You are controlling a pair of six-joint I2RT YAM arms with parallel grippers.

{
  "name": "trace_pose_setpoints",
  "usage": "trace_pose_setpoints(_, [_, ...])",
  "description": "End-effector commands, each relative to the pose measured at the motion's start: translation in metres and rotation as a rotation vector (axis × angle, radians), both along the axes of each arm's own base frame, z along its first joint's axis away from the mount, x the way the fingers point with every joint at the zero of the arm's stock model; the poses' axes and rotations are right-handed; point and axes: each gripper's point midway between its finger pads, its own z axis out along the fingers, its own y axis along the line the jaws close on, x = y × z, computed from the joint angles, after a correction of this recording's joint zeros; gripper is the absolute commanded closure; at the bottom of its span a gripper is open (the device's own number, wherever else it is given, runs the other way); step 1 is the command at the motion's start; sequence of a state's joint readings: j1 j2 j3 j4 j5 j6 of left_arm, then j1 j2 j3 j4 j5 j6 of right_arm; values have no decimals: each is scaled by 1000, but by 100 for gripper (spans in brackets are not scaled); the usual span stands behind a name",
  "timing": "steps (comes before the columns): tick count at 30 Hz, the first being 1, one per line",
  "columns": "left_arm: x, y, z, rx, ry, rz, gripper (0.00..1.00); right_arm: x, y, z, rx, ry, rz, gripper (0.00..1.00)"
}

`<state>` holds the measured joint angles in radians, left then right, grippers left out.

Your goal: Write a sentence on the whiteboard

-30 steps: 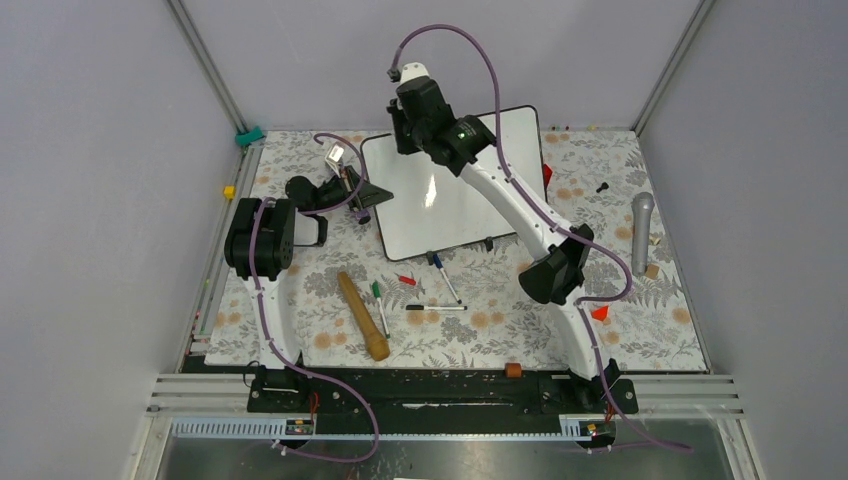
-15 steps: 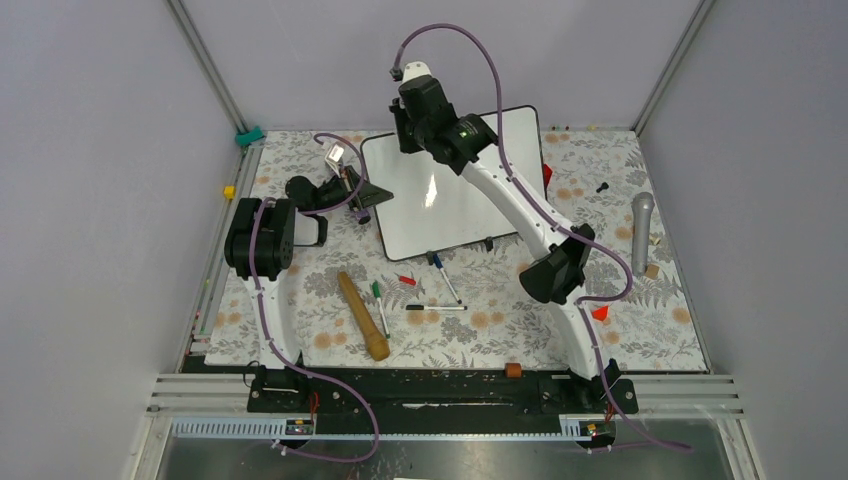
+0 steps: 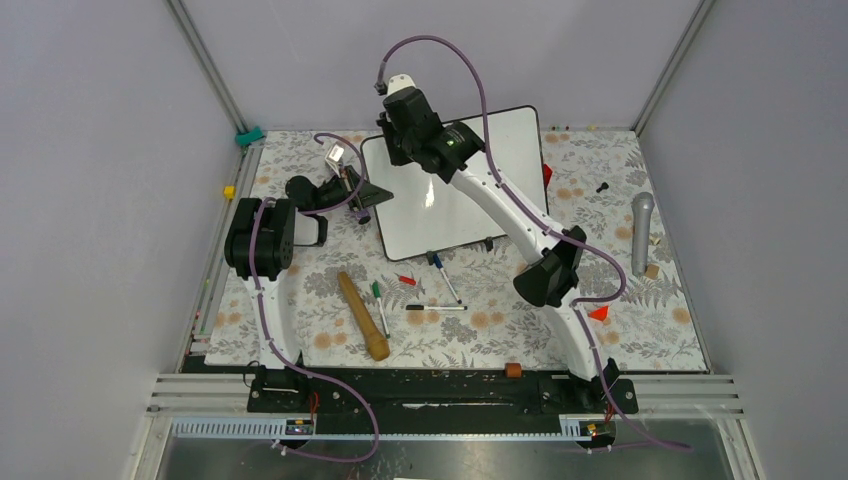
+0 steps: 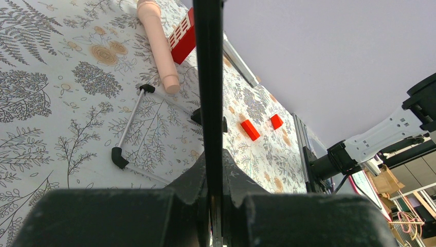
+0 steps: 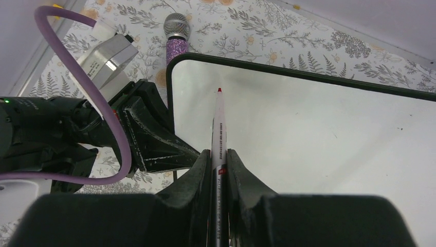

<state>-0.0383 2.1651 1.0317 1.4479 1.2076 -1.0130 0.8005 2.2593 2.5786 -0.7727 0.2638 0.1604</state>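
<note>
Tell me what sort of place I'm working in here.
Probably a lab robot booth: metal frame posts and grey walls enclose a floral-covered table strewn with props: a whiteboard, pens, a microphone.

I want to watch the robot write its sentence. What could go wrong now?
1. The tip of the red marker sits near a corner of the whiteboard, so a stroke could run off the edge or bump the left gripper clamped there.
2. The right gripper pinches only the marker's thin body; pressing might make it slide or tilt.
3. The whiteboard seems held along one edge only, so it might shift during writing.
</note>
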Motion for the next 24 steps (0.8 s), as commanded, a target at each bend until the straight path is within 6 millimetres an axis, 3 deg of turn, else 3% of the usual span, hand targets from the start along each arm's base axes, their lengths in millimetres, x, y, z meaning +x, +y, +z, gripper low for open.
trace_pose_setpoints(1, [-16,-6,-3,38,-66,-93,100,4,3,7,-5,-36,-8,100])
trace_pose_setpoints(24, [-16,-6,-2,37,-67,-91,100,15,5,-8,-41,-50,-29,100])
